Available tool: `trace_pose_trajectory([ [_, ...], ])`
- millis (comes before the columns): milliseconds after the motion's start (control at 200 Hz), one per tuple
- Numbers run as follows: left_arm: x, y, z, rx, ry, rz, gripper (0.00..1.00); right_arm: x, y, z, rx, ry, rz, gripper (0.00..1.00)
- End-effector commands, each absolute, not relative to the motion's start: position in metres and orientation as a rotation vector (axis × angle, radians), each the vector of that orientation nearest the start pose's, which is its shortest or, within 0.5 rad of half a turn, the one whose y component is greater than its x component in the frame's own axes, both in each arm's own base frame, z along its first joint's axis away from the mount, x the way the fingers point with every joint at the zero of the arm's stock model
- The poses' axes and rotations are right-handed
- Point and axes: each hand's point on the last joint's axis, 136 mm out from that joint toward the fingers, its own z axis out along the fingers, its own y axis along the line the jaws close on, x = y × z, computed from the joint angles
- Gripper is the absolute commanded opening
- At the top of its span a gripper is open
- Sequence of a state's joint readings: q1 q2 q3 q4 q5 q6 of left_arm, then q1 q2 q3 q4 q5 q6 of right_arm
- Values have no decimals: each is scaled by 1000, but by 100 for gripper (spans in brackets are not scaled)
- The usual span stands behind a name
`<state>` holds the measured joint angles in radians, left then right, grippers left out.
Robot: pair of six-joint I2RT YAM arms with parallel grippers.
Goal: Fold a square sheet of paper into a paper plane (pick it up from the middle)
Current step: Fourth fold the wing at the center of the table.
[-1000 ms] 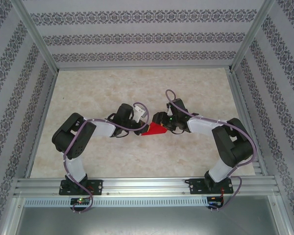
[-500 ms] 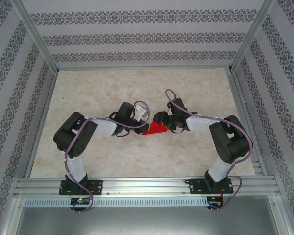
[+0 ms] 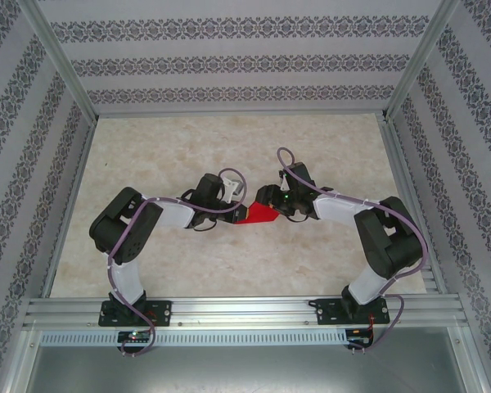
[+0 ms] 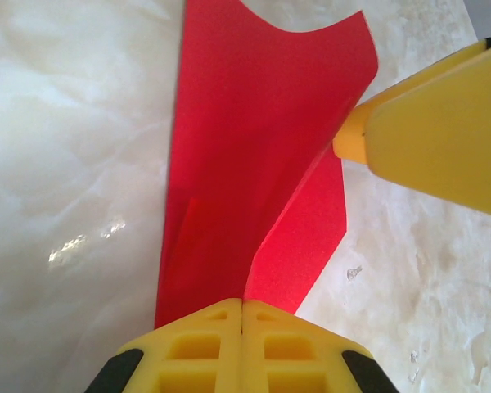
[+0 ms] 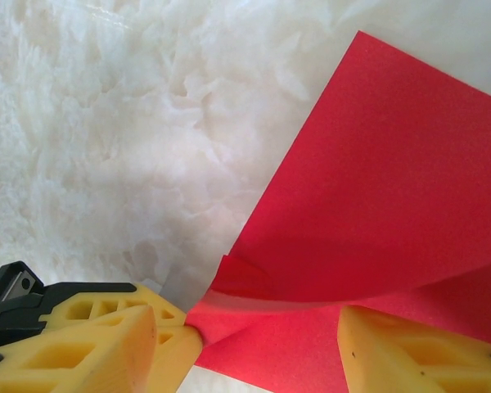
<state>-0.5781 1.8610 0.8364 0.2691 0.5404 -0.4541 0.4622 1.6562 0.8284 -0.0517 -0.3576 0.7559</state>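
Left pincer [image 4: 242,311] here: my two yellow fingers are clenched flat together on the near corner of the red paper sheet [image 4: 245,139]. Nothing slack about it, the sheet is pinched right in the seam between them. From that corner the paper runs away ahead of me, half folded. One flap rises and curls over at its far edge, and a lower flap lies out to the right, down toward the pale marbled bench [image 4: 57,164].

My right pincer [image 5: 266,327] comes in from the other side, and it isn't gripping. Its fingers stand well apart, with the folded edge of the sheet lying in the gap between them. One yellow finger [image 4: 430,135] of it shows up ahead and to the right of my left pincer, its tip touching the edge of the raised flap. From the right wrist, the paper spreads forward and to the right of those fingers. A soft crease sits just in front of them, and the bare bench is off to the left.

From above, the sheet sits between the two pincers at mid-bench.
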Motion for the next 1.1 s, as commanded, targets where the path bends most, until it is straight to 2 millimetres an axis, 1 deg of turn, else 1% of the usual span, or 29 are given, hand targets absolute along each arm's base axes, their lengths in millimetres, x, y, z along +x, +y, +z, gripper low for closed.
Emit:
trace_pose_trajectory([
  [0,319,-313,33,372,2440,-1117,1,336,231,47,204,2636,901,60],
  [170,322,-310,33,330,2447,-1101,1,339,231,43,216,2663,870,58],
  [290,323,-310,37,312,2436,-1114,0,341,233,42,224,2667,873,57],
  [360,323,-312,39,313,2432,-1126,0,343,234,41,234,2672,871,53],
  [535,321,-313,41,319,2432,-1138,1,349,235,34,284,2691,868,48],
  [614,321,-312,42,318,2434,-1136,1,351,235,32,300,2698,863,48],
  [709,321,-312,44,317,2433,-1135,3,348,231,24,327,2728,827,48],
  [794,322,-311,48,315,2435,-1126,7,347,227,19,343,2749,797,50],
  [989,327,-300,63,296,2451,-1055,25,340,216,5,379,2821,692,59],
  [1094,331,-295,70,262,2465,-1025,27,334,209,-3,396,2877,612,62],
])
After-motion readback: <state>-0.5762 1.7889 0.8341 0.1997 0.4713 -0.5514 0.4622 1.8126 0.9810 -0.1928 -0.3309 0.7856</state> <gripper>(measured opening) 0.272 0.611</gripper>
